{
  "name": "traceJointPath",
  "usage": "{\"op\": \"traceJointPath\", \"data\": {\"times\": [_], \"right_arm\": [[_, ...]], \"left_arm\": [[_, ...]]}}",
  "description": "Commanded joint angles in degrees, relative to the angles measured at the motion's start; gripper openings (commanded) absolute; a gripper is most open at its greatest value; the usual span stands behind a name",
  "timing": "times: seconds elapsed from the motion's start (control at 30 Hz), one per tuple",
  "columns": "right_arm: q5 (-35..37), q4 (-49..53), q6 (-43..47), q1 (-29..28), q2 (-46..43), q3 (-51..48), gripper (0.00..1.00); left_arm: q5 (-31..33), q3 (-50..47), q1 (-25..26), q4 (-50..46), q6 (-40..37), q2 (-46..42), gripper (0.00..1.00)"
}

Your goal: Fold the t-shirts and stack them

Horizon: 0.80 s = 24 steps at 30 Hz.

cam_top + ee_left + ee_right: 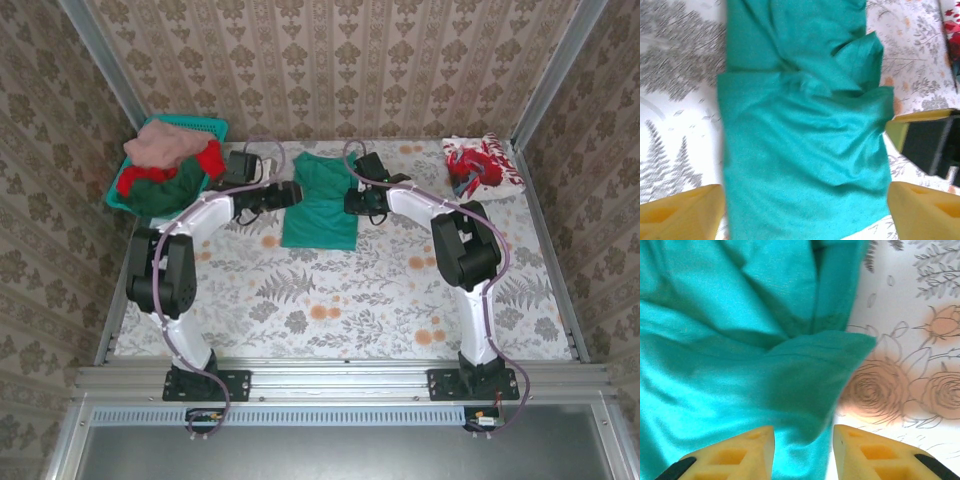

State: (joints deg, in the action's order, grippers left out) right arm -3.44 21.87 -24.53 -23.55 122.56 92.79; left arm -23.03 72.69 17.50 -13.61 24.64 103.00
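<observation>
Left gripper [288, 193]: I read its yellow fingers [685, 210] as spread wide, one on each side of the teal-green shirt [320, 205], with nothing pinched between them. Right gripper [354, 202]: its fingers [747, 452] stand partly apart over the shirt's right edge. Cloth lies under the gap, but I see no pinch.

Position of the work item: the teal-green shirt lies flat at the far middle of the table [330, 300], folded at the sleeves into a broad rectangle, with one gripper at each long edge. Creases show across its middle.

Progress, as I judge it:
- The red-and-white shirt [483, 165] lies at the far right corner. I cannot tell whether it is properly folded.
- The teal basket [205, 125] at the far left holds a salmon-pink shirt [160, 143], a red shirt [210, 160] and a dark green shirt [160, 195], all heaped and unfolded.
- The teal-green shirt appears to need a cross fold before stacking.

I estimate that most of the task remains.
</observation>
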Motion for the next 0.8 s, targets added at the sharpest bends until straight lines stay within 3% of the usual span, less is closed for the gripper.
{"op": "traceJointPath", "data": {"times": [0.0,0.2,0.3,0.43,0.77], "right_arm": [[-1.7,0.0,-1.9,-1.2,-3.2,-2.2,0.37],[-1.8,-5.6,-6.6,-3.6,-12.5,-17.8,0.41],[-2.3,-7.1,-7.9,-6.1,-14.6,-22.3,0.42],[-2.1,-8.6,-9.4,-7.7,-13.7,-24.9,0.42],[0.2,-8.6,-8.7,-7.7,-11.4,-23.3,0.42]], "left_arm": [[1.5,-5.5,0.1,2.0,0.6,0.5,0.77],[-0.9,-14.6,0.6,9.8,4.7,0.7,0.74],[-1.2,-15.9,1.5,11.5,5.3,1.7,0.64],[-1.9,-16.7,1.9,13.5,6.1,3.4,0.53],[0.3,-19.0,2.9,11.2,5.8,2.2,0.4]]}}
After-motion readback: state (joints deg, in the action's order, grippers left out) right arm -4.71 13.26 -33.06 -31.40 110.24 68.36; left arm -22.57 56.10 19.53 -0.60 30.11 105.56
